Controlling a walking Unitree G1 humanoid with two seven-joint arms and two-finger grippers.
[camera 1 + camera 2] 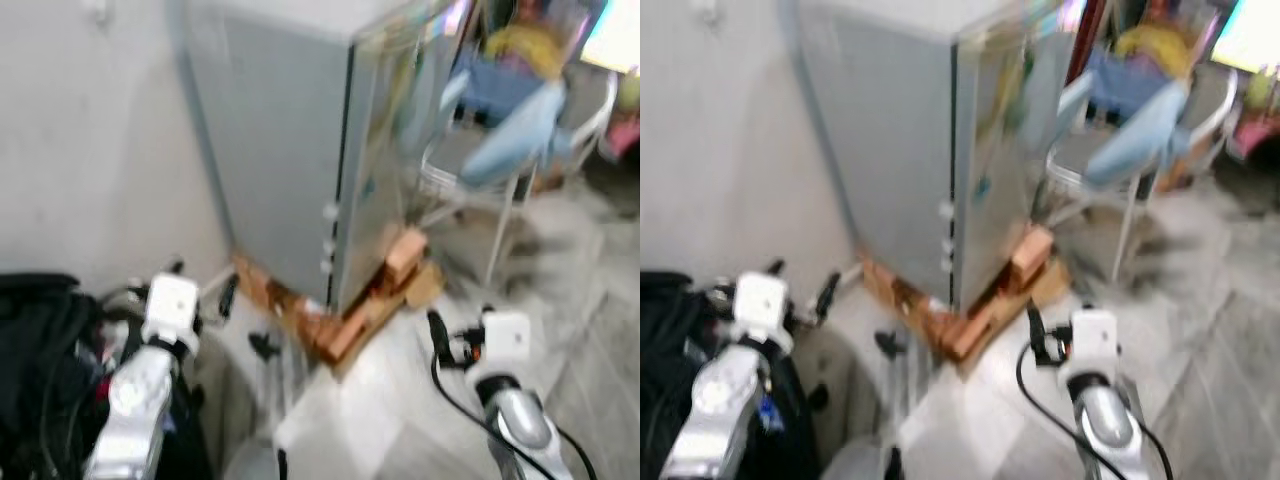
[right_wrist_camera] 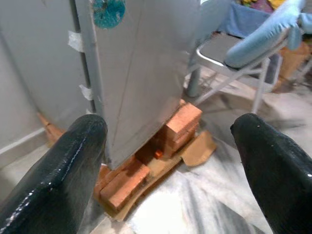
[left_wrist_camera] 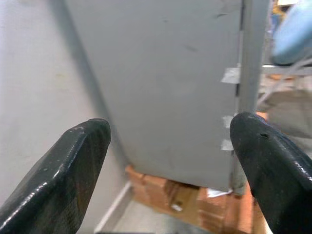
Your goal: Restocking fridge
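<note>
A grey fridge [image 1: 280, 150] stands ahead against the wall, door shut, raised on orange bricks [image 1: 340, 325]. A round teal sticker [image 2: 108, 10] sits on its door. The head views are blurred. My left gripper [image 3: 170, 141] is open and empty, facing the fridge's grey side panel [image 3: 170, 73] from a short way off. My right gripper [image 2: 170, 141] is also open and empty, low down before the fridge's front corner and the bricks [image 2: 180, 122]. In the left eye view the left arm [image 1: 150, 380] is at lower left and the right arm [image 1: 510, 400] at lower right.
A metal chair [image 1: 500, 190] heaped with blue cloth [image 1: 520, 125] stands just right of the fridge. A black bag [image 1: 40, 350] lies at my lower left. A pale wall [image 1: 90, 150] runs along the left. Cardboard [image 2: 197, 146] pokes out under the bricks onto the marble floor [image 1: 580, 300].
</note>
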